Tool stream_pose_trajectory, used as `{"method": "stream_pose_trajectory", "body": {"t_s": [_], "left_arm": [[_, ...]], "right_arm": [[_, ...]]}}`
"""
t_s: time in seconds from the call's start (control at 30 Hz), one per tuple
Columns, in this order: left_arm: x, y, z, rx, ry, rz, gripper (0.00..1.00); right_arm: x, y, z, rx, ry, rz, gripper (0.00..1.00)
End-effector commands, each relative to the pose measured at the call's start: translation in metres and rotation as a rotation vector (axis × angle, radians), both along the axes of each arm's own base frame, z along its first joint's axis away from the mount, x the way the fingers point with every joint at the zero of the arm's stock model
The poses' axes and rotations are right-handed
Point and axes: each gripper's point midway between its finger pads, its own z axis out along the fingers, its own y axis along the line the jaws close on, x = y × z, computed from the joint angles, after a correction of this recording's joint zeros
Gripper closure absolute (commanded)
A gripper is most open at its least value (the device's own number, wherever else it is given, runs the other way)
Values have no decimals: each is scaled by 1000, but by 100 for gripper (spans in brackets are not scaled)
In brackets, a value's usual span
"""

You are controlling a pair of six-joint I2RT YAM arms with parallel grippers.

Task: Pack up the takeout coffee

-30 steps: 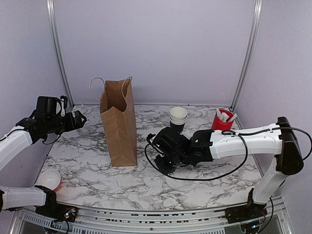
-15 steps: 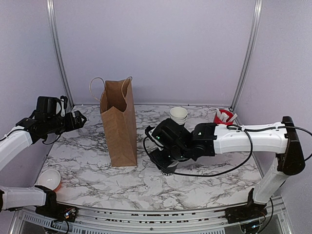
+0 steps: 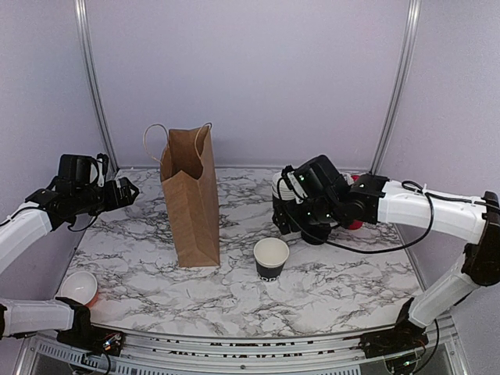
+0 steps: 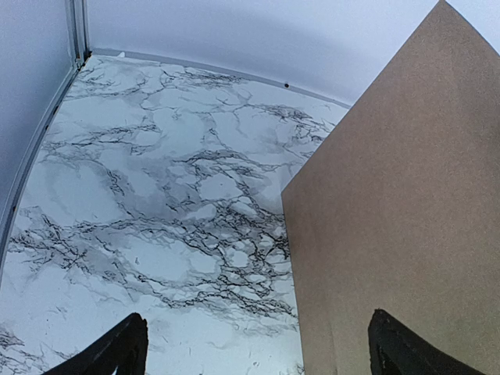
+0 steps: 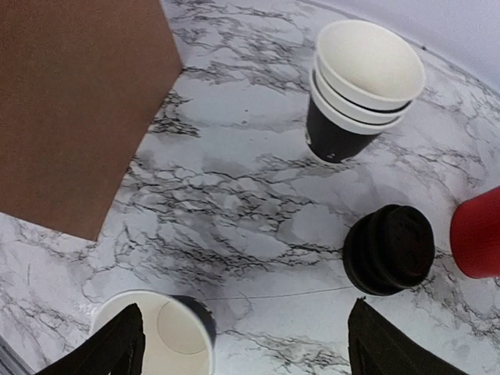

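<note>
The takeout coffee cup (image 3: 271,258) is a small black paper cup, white inside, standing upright and lidless on the marble table right of the brown paper bag (image 3: 190,203). In the right wrist view the cup (image 5: 156,340) sits by the left fingertip, outside the grip. My right gripper (image 3: 295,221) hangs open above and behind the cup, holding nothing; the right gripper (image 5: 248,348) has bare table between its fingers. A stack of black lids (image 5: 389,248) lies near it. My left gripper (image 3: 125,191) is open left of the bag, facing the bag's side (image 4: 391,234).
A stack of lidless white-rimmed black cups (image 5: 359,78) stands at the back, with a red cup (image 5: 478,234) to its right. A small red cup, white inside (image 3: 78,287), sits at the table's near left corner. Walls close in the table on three sides.
My right gripper has opened, let go of the black cup and risen back to the right, toward the cup stack. The cup now stands alone on the table. The left arm has not moved.
</note>
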Motion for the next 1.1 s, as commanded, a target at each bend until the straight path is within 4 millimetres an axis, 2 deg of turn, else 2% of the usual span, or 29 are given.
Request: {"method": "stream_pose_trajectory", "body": {"t_s": [0.0, 0.2, 0.43, 0.67, 1.07], "left_arm": [[-3, -2, -6, -11, 20, -5, 1], [-3, -2, -7, -11, 23, -6, 1], [-3, -2, -8, -12, 25, -8, 1], [-2, -3, -7, -12, 24, -9, 1], [-3, -2, -7, -13, 22, -9, 1]], "right_arm": [[31, -43, -16, 38, 26, -138, 12], [64, -98, -48, 74, 58, -309, 10], [88, -131, -78, 100, 66, -413, 9], [110, -145, -92, 123, 56, -466, 7], [133, -142, -110, 98, 47, -485, 8]]}}
